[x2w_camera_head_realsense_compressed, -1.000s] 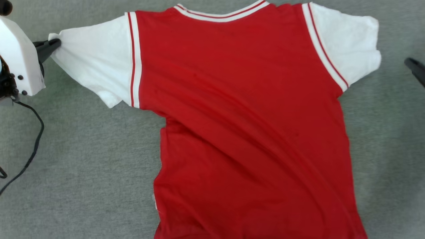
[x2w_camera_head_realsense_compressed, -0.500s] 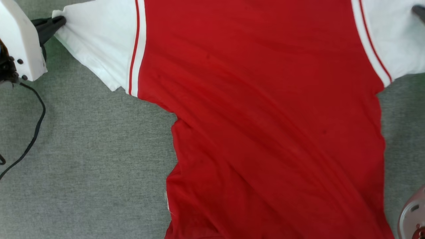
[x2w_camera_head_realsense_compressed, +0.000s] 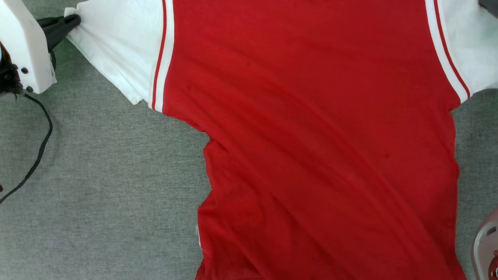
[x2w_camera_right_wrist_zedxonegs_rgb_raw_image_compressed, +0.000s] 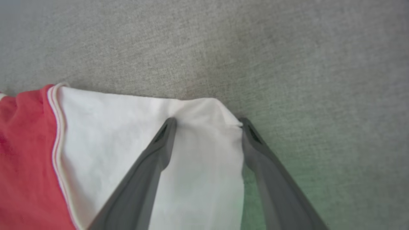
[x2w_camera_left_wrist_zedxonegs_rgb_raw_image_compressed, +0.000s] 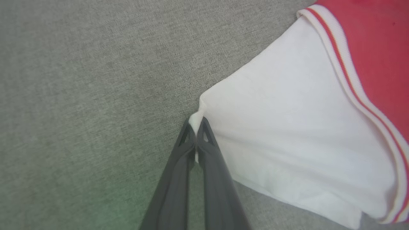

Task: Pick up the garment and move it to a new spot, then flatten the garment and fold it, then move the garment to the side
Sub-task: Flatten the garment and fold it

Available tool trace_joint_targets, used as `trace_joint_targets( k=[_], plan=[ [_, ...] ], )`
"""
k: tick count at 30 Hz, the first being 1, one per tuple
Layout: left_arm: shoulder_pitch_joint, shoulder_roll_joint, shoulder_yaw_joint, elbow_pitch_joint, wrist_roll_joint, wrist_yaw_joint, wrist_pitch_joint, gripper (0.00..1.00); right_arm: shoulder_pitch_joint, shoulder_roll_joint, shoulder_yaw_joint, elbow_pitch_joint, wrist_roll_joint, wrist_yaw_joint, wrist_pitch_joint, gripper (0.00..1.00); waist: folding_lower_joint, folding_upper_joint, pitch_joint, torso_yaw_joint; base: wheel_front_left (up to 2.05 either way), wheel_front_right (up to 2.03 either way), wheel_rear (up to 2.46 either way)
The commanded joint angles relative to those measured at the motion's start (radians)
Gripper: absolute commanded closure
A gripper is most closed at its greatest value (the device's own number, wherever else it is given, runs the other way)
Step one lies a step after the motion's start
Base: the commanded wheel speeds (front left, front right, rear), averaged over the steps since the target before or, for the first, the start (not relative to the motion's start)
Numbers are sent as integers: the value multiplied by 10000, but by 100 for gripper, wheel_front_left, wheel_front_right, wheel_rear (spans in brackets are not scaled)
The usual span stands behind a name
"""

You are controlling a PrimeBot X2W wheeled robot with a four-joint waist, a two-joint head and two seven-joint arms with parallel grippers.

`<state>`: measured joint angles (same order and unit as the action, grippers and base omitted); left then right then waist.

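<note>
Flattening looks well along: the garment point(x2w_camera_head_realsense_compressed: 311, 136) lies spread, plain side up, on the grey surface point(x2w_camera_head_realsense_compressed: 97, 194), with slanting creases across its red body and no fold made yet. The left gripper point(x2w_camera_left_wrist_zedxonegs_rgb_raw_image_compressed: 195, 126) is pinched tight on the corner of one sleeve point(x2w_camera_left_wrist_zedxonegs_rgb_raw_image_compressed: 287, 127), while the right gripper point(x2w_camera_right_wrist_zedxonegs_rgb_raw_image_compressed: 207, 123) stands wide open astride the tip of the other sleeve point(x2w_camera_right_wrist_zedxonegs_rgb_raw_image_compressed: 201, 166), holding nothing. Folding and the move aside remain, I judge.
</note>
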<state>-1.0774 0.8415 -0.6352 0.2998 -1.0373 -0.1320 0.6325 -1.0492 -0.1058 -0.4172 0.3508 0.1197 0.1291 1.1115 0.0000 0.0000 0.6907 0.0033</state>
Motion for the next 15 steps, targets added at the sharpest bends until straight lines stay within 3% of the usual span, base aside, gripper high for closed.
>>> trace_joint_targets(
  k=[1,2,3,4,15],
  plan=[
    [82,55,-174,209,-2,25,39,100,767,710,383,727,-1,29,556,0,0,0,-14,11,0,0,0],
    [30,30,-239,222,-17,26,-9,100,777,618,576,638,64,30,414,28,0,0,-10,41,0,0,0],
    [-16,-9,-290,235,-48,24,-68,100,760,537,701,567,170,30,156,68,0,0,-11,76,0,0,0],
    [-61,-33,-341,268,-81,26,-114,100,797,444,845,621,175,30,122,100,0,0,-25,92,0,0,0],
    [-574,-56,-842,517,-307,24,-853,100,423,-467,1474,721,725,26,-1089,100,0,0,-590,114,0,0,0]
  ],
)
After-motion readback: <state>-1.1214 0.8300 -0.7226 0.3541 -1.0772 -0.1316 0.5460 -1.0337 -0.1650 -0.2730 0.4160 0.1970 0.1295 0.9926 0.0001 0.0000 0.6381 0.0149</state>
